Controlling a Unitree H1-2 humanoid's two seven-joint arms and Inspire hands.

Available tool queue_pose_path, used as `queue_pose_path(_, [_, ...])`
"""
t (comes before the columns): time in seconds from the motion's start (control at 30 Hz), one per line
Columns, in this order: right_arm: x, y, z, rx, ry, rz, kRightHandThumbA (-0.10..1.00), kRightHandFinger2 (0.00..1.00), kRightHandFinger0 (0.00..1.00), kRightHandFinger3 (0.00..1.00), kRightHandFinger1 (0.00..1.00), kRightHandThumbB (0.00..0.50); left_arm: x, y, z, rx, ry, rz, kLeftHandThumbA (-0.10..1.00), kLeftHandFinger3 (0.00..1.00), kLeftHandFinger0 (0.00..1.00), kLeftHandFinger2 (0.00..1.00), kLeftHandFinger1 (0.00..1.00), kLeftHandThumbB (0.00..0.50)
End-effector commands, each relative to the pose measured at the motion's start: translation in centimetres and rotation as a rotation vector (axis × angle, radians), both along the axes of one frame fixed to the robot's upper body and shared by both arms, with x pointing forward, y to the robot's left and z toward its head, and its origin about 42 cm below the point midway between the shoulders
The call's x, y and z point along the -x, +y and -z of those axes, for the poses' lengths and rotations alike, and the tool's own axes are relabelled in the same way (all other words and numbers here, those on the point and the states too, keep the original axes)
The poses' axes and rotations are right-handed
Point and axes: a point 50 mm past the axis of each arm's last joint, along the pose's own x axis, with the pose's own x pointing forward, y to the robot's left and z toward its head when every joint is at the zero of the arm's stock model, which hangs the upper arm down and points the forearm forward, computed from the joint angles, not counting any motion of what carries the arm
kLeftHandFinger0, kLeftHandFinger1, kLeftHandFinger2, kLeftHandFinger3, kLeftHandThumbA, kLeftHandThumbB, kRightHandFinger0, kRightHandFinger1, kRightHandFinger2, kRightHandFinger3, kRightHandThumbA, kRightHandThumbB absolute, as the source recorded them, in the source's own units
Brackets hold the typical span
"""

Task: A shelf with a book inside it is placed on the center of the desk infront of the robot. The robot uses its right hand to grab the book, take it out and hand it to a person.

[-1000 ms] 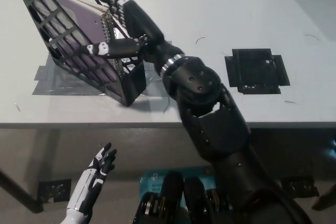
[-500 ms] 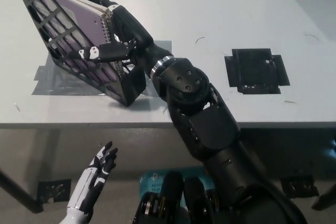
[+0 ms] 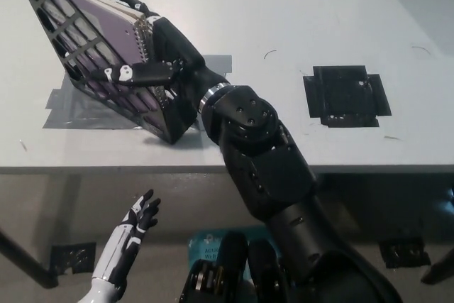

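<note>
**Fingers open at the book in the shelf**

The fingers [image 3: 117, 74] of my black right hand [image 3: 159, 54] are spread open at the spiral edge of the book [image 3: 92, 23]. One finger lies across the outside of the shelf's mesh wall, and the others reach over the book's top corner. I judge the hand is not yet grasping the book, though the mesh hides part of the contact, so I cannot be sure.

The book has a purple cover and a wire spiral binding. It stands tilted inside the black mesh shelf [image 3: 50, 15], which sits on grey tape [image 3: 67, 108] at the left of the desk [image 3: 298, 5]. The spiral edge faces my hand.

I expect the book to be light and fairly stiff across its covers, but the pages may fan or flex if I pinch only one corner. The cover looks smooth and could slip. The spiral gives a ridged place to hold, so I would grip just beside it, across both covers. The shelf looks light, so it might drag along with the book.

My white left hand [image 3: 128, 235] rests below the desk edge at lower left, fingers spread, holding nothing.
</note>
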Motion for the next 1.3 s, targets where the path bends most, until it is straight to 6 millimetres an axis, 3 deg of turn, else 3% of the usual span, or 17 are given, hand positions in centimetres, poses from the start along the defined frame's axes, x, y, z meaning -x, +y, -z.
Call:
queue_pose_path(0.0, [0.2, 2.0, -3.3, -0.084, -0.048, -0.072, 1.0, 1.0, 1.0, 1.0, 1.0, 0.313, -0.7, -0.2, -1.5, -0.036, -0.078, 0.025, 0.95, 1.0, 1.0, 1.0, 1.0, 0.23])
queue_pose_path(0.13, [0.1, 2.3, -3.0, -0.089, -0.038, -0.077, 1.0, 1.0, 1.0, 1.0, 1.0, 0.289, -0.8, -0.2, -1.6, -0.058, -0.088, 0.025, 0.97, 1.0, 1.0, 1.0, 1.0, 0.234])
queue_pose_path(0.47, [-0.3, 2.6, -2.9, -0.078, -0.036, -0.085, 1.0, 1.0, 1.0, 1.0, 1.0, 0.302, -1.2, -0.1, -1.8, -0.063, -0.088, 0.025, 0.99, 1.0, 1.0, 1.0, 1.0, 0.246])
queue_pose_path(0.73, [-1.1, 2.4, -3.1, 0.084, -0.148, -0.051, 1.0, 1.0, 1.0, 1.0, 1.0, 0.314, -1.5, -0.1, -2.0, -0.054, -0.092, 0.032, 0.99, 1.0, 1.0, 1.0, 1.0, 0.235])
queue_pose_path(0.77, [-1.5, 2.3, -3.2, 0.135, -0.163, -0.049, 1.0, 1.0, 1.0, 0.94, 1.0, 0.235, -1.6, -0.2, -2.0, -0.05, -0.089, 0.031, 0.97, 1.0, 1.0, 1.0, 1.0, 0.232])
queue_pose_path(0.8, [-1.7, 2.2, -3.3, 0.153, -0.163, -0.049, 1.0, 0.94, 1.0, 0.82, 0.99, 0.224, -1.6, -0.2, -2.0, -0.049, -0.088, 0.031, 0.97, 1.0, 1.0, 1.0, 1.0, 0.232])
queue_pose_path(0.83, [-2.0, 2.1, -3.6, 0.197, -0.177, -0.05, 1.0, 0.72, 0.9, 0.65, 0.77, 0.2, -1.6, -0.2, -2.0, -0.05, -0.09, 0.031, 0.97, 1.0, 1.0, 1.0, 1.0, 0.231])
queue_pose_path(0.87, [-2.1, 2.1, -3.6, 0.206, -0.182, -0.051, 1.0, 0.61, 0.77, 0.55, 0.65, 0.186, -1.6, -0.2, -2.0, -0.05, -0.091, 0.031, 0.97, 1.0, 1.0, 1.0, 1.0, 0.23])
queue_pose_path(0.9, [-2.2, 2.1, -4.0, 0.239, -0.198, -0.039, 1.0, 0.25, 0.32, 0.23, 0.25, 0.125, -1.6, -0.1, -2.0, -0.055, -0.094, 0.033, 0.98, 1.0, 1.0, 1.0, 1.0, 0.234])
queue_pose_path(0.93, [-2.3, 2.1, -4.2, 0.254, -0.204, -0.028, 1.0, 0.17, 0.19, 0.15, 0.16, 0.121, -1.6, -0.1, -2.0, -0.058, -0.096, 0.034, 0.98, 1.0, 1.0, 1.0, 1.0, 0.234])
queue_pose_path(0.97, [-2.2, 2.2, -4.5, 0.242, -0.2, 0.004, 1.0, 0.04, 0.04, 0.04, 0.03, 0.076, -1.7, -0.2, -2.1, -0.062, -0.099, 0.035, 0.99, 1.0, 1.0, 1.0, 1.0, 0.235])
queue_pose_path(1.0, [-2.1, 2.2, -4.8, 0.214, -0.192, 0.036, 1.0, 0.01, 0.01, 0.01, 0.01, 0.033, -1.7, -0.2, -2.1, -0.061, -0.098, 0.036, 0.99, 1.0, 1.0, 1.0, 1.0, 0.237])
queue_pose_path(1.07, [-1.7, 2.2, -5.1, 0.201, -0.174, 0.076, 1.0, 0.01, 0.0, 0.0, 0.0, 0.001, -1.8, -0.2, -2.1, -0.056, -0.099, 0.039, 0.99, 1.0, 1.0, 1.0, 1.0, 0.239])
queue_pose_path(1.13, [-1.5, 2.1, -5.2, 0.199, -0.177, 0.091, 1.0, 0.24, 0.0, 0.07, 0.09, 0.006, -1.8, -0.2, -2.0, -0.052, -0.098, 0.038, 0.99, 1.0, 1.0, 1.0, 1.0, 0.239])
queue_pose_path(1.2, [-1.5, 1.9, -5.1, 0.196, -0.161, 0.091, 1.0, 0.47, 0.0, 0.24, 0.21, 0.028, -1.7, -0.2, -2.1, -0.055, -0.097, 0.036, 0.99, 1.0, 1.0, 1.0, 1.0, 0.243])
queue_pose_path(1.27, [-1.5, 1.7, -4.9, 0.202, -0.155, 0.092, 1.0, 0.5, 0.0, 0.31, 0.22, 0.028, -1.8, -0.2, -2.1, -0.053, -0.097, 0.036, 0.98, 1.0, 1.0, 1.0, 1.0, 0.243])
